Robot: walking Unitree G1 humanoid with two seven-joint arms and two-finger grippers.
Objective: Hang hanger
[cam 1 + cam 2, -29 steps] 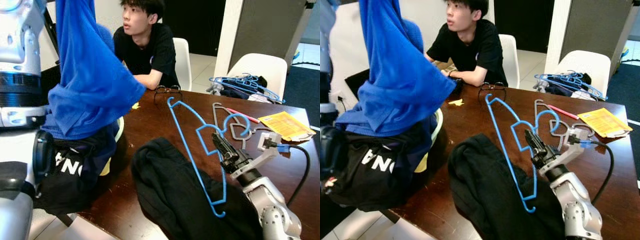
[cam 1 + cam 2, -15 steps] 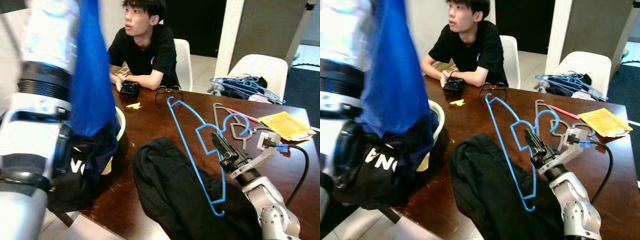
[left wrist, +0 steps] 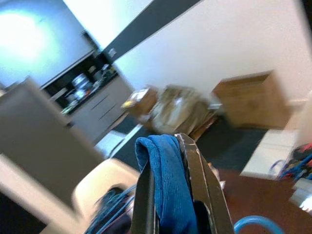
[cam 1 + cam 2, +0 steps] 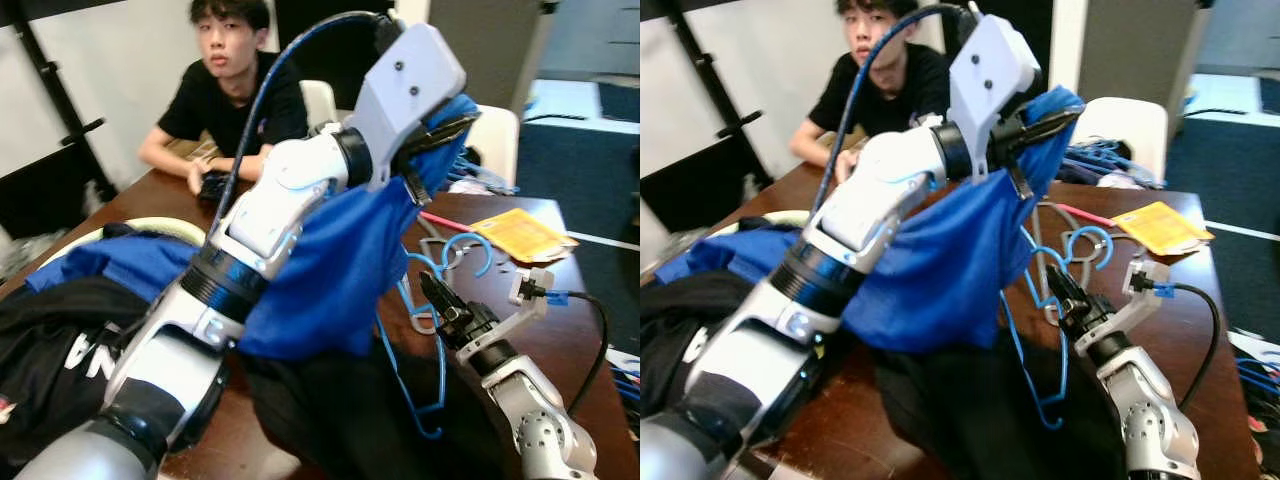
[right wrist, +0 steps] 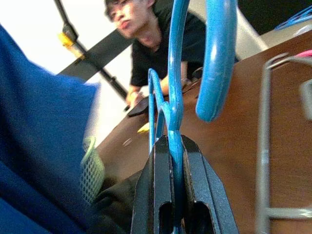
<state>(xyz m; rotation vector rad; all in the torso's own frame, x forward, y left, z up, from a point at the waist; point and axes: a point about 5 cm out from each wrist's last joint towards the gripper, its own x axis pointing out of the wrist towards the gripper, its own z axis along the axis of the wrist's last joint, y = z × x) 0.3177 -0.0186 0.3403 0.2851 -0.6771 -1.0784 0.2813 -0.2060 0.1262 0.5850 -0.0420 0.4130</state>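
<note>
Two arms at work, so I log both. Worktop [image 4: 560, 330] is dark wood, with black clothes heaped at its near edge and a person [image 4: 232, 95] seated at the far side. Blue shirt [image 4: 330, 270] hangs in a big drape from my left gripper [image 4: 440, 128], fingers pinching a fold, raised above the hanger. Hanger [image 4: 1065, 335] sits in my right gripper [image 4: 432, 292], fingers pressed on its wire below the hook, long axis steep, hook pointing up and away. Shirt lies just left of and partly over the hanger. My read: the next move turns on bringing the shirt's opening over the hanger's upper end.
</note>
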